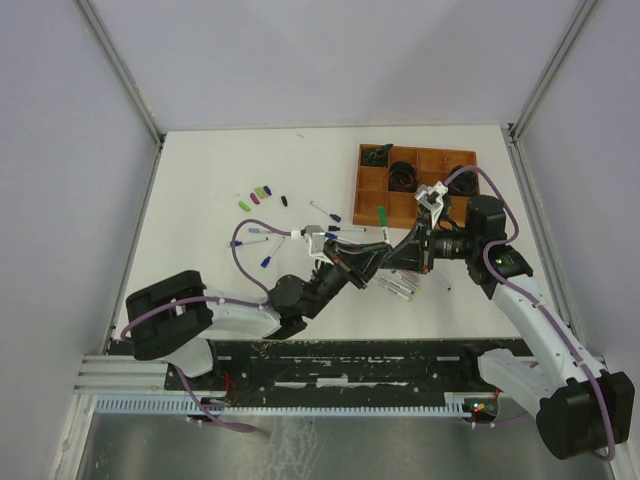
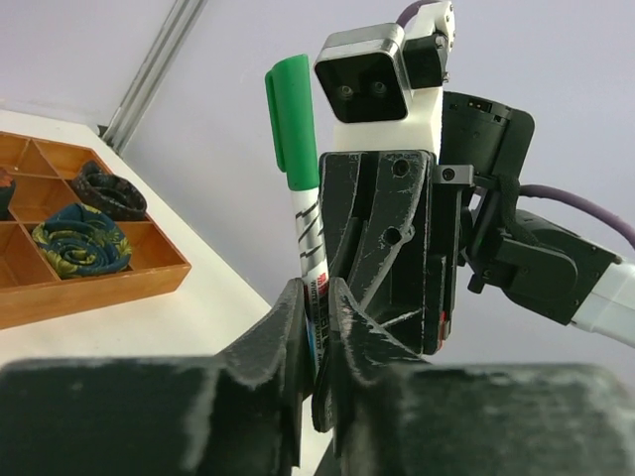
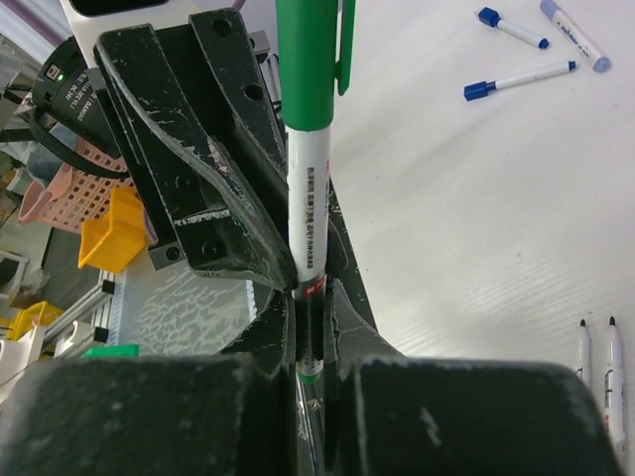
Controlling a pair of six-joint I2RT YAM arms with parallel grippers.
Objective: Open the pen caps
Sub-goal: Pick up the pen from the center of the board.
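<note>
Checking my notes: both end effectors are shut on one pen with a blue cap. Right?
No: the cap is green, not blue, as the left wrist view shows. The left end effector and right end effector are both shut on that pen.

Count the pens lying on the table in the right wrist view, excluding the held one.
5. Upper right: a blue-capped pen, a pale-ended pen, a second blue-capped pen below them. Lower right edge: one thin pen, another thin pen beside it. Others may be hidden.
</note>
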